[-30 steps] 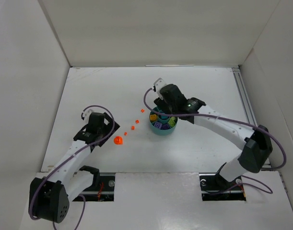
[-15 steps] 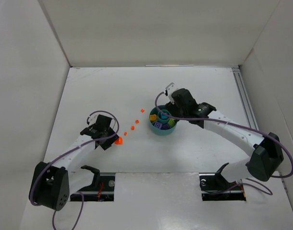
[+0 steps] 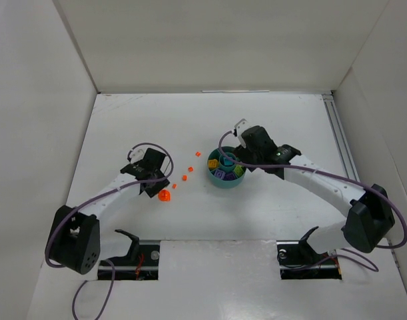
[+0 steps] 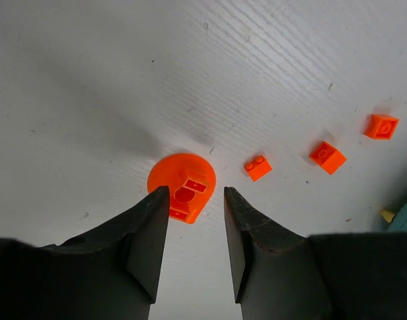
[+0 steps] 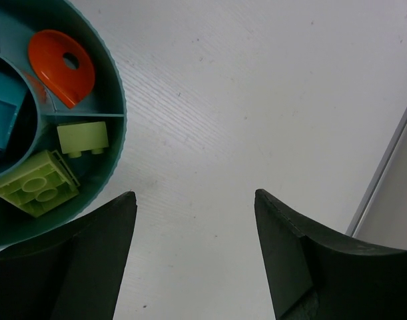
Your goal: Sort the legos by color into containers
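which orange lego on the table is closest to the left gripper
The round orange disc piece, right at the left gripper's fingertips; the four small orange bricks lie farther off.

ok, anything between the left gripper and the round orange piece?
Nothing visible. The round orange piece lies on bare table right at the tips of the left gripper, jaws apart. Four small orange bricks sit off to one side.

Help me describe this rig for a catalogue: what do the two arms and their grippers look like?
The left arm and right arm have slim white links with chunky black joints. A lilac cable runs along each, looping near the wrist. The left gripper and right gripper each have two broad matte black fingers.
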Robot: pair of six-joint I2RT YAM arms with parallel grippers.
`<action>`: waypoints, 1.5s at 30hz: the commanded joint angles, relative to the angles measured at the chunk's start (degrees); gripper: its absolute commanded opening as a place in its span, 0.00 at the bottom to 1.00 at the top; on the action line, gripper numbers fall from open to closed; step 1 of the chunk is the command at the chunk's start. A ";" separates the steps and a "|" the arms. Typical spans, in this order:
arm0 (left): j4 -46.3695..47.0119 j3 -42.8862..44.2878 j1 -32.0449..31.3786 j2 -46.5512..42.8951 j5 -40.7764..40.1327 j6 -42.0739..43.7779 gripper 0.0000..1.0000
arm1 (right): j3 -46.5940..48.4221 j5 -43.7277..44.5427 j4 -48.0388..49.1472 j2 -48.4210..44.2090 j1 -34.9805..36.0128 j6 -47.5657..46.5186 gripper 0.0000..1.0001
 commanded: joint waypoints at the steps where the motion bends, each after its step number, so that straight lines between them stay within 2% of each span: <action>1: -2.66 2.22 -0.99 1.94 -2.48 -0.39 0.35 | -0.52 0.76 1.64 -1.56 -0.99 -0.74 0.76; 12: -3.28 3.89 -4.33 6.24 -5.82 -0.92 0.32 | -1.57 0.24 2.16 -1.56 -2.05 -1.27 0.75; 23: -3.80 4.42 -4.33 7.92 -6.88 -0.92 0.27 | -2.10 0.24 2.69 -1.56 -2.57 -1.27 0.75; 28: -3.80 4.42 -4.33 7.92 -6.88 -0.92 0.20 | -2.10 0.24 2.69 -1.56 -2.57 -1.27 0.75; 35: -4.33 4.94 -5.48 8.44 -6.88 -0.92 0.05 | -2.10 0.24 2.69 -1.04 -3.10 -1.27 0.75; 45: -7.58 10.47 -7.32 3.01 -7.58 0.30 0.04 | -2.62 0.24 2.69 -1.56 -3.62 -1.27 0.75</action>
